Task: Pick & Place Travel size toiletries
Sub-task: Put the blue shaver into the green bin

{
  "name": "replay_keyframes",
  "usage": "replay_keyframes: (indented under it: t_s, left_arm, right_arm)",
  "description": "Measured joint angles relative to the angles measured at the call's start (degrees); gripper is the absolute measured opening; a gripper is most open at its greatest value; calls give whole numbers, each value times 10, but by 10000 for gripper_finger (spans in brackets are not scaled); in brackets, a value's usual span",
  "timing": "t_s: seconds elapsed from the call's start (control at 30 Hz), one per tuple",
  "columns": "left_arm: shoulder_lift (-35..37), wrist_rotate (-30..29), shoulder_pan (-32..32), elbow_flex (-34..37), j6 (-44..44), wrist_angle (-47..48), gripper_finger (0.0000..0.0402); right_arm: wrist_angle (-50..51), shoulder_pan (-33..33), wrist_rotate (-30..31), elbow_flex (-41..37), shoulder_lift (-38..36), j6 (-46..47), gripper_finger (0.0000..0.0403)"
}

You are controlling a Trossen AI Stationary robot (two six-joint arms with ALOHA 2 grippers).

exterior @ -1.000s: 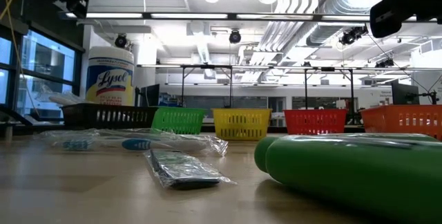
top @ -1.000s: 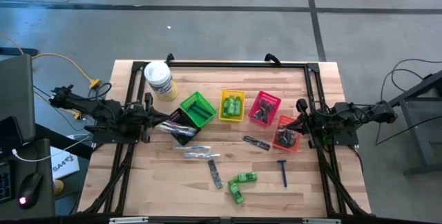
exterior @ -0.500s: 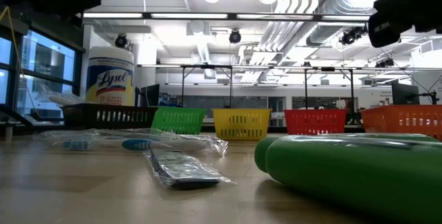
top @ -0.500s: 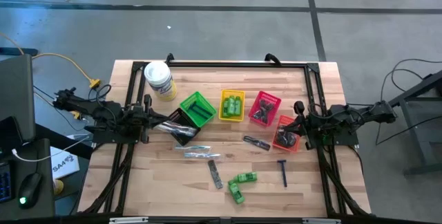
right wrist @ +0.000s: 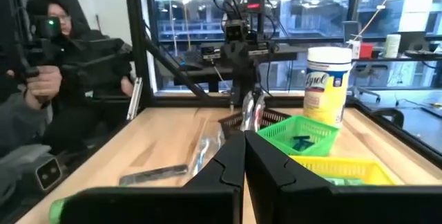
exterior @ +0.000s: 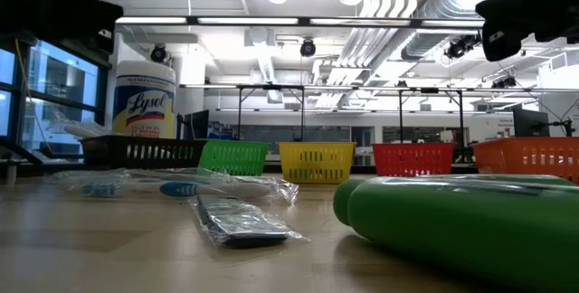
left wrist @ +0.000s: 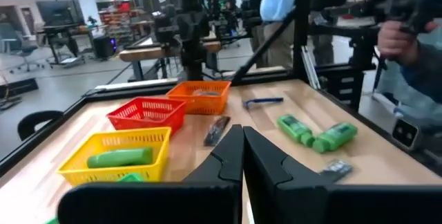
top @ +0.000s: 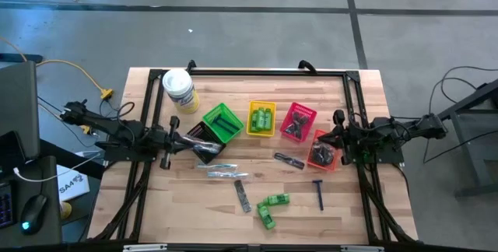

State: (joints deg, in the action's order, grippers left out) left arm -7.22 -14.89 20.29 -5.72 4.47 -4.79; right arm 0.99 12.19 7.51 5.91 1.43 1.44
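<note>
Loose toiletries lie on the wooden table: two green mini bottles (top: 272, 205), a blue-handled razor (top: 318, 194), a dark comb (top: 289, 160), a wrapped dark packet (top: 243, 196) and clear-wrapped sticks (top: 222, 171). More sit in the row of small baskets (top: 261, 117). My left gripper (top: 184, 138) hangs shut and level beside the black basket (top: 204, 147), its closed fingers (left wrist: 243, 141) holding nothing. My right gripper (top: 330, 138) hangs shut and level by the orange basket (top: 324, 149), its fingers (right wrist: 244, 148) also closed on nothing.
Black, green (top: 222, 122), yellow, red (top: 297, 121) and orange baskets stand in a row across the middle. A white tub with a yellow label (top: 179, 90) stands at the far left. A black frame (top: 264, 71) runs round the table. People stand beyond the table's near edge (right wrist: 41, 79).
My left gripper has sunk lower beside the black basket and drawn slightly toward the table's near edge, staying shut. The toiletries and baskets lie as before.
</note>
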Motion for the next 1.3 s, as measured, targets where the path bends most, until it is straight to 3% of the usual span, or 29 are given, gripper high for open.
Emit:
replay_keyframes:
  t_s: [0.3, 0.63, 0.9, 1.3]
  left_arm:
    - [1, -55, 0, 10, -17, 40, 0]
    - [0, -61, 0, 11, -35, 80, 0]
    - [0, -39, 0, 35, -35, 2, 0]
    - [0, -41, 0, 36, -33, 24, 0]
  right_arm:
    - [3, 0, 15, 0, 0, -29, 2]
    - [3, 0, 13, 0, 0, -26, 2]
    - [3, 1, 13, 0, 0, -26, 2]
    - [5, 1, -5, 0, 0, -12, 2]
